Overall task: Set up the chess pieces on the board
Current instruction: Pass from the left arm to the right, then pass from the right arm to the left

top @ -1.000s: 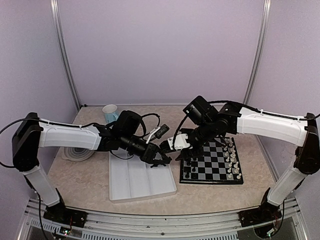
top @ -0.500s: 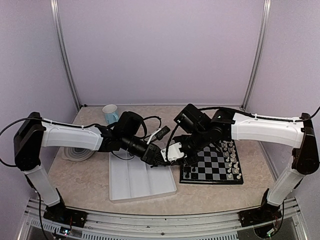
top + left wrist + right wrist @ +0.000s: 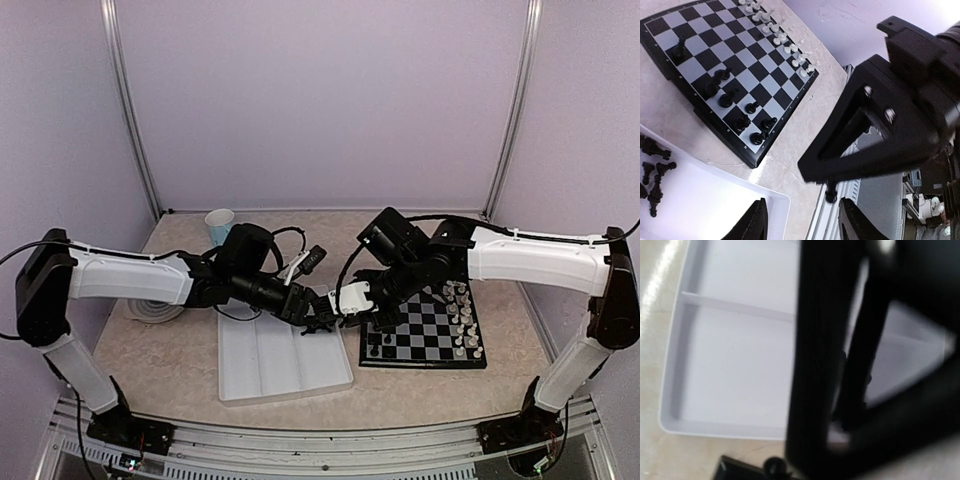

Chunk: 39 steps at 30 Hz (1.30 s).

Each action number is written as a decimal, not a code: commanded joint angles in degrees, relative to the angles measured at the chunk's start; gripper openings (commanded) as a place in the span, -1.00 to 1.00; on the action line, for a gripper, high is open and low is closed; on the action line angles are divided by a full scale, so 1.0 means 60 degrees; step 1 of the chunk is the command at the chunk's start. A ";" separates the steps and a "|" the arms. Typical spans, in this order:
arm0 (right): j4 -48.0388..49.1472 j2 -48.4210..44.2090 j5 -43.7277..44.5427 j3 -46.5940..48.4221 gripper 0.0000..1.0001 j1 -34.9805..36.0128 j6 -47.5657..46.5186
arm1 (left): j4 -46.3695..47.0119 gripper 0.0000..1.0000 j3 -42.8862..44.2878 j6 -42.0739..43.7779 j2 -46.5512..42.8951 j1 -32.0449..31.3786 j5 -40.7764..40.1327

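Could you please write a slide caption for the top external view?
Left pincer and right pincer close together above the white tray, beside the partly set chessboard.

Lilac walls (image 3: 320,100), metal posts (image 3: 130,110), beige tabletop (image 3: 170,365)

White-shelled arms (image 3: 130,276), black joints (image 3: 45,290), looping black cables (image 3: 297,233).

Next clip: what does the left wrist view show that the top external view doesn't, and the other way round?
Left wrist only: loose black pieces lying in a corner of the white tray, and a tiny black piece at the right gripper tips. Top external only: the blue cup and the grey round mat. Both: the board, the tray, and white pieces along one board edge.
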 commanded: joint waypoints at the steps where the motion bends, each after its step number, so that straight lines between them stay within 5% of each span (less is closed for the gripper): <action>1: 0.0213 -0.0924 -0.1921 -0.0240 -0.91 -0.1083 0.1316 | 0.1040 0.01 -0.0582 -0.0189 -0.1274 0.0051 -0.1827; 10: 0.1464 -0.1827 -0.5544 -0.1260 -0.93 -0.3225 0.4002 | 0.1823 0.12 0.0269 0.0827 -0.1646 -0.1844 -0.5808; 17: 0.1864 -0.1748 -0.6970 -0.1334 -0.91 -0.4116 0.4838 | 0.2636 0.08 0.0757 0.0573 -0.1016 -0.2220 -0.7114; 39: 0.1940 -0.1676 -0.7103 -0.1324 -0.88 -0.4148 0.5038 | 0.3702 -0.16 0.1017 -0.0517 -0.0194 -0.1724 -0.5440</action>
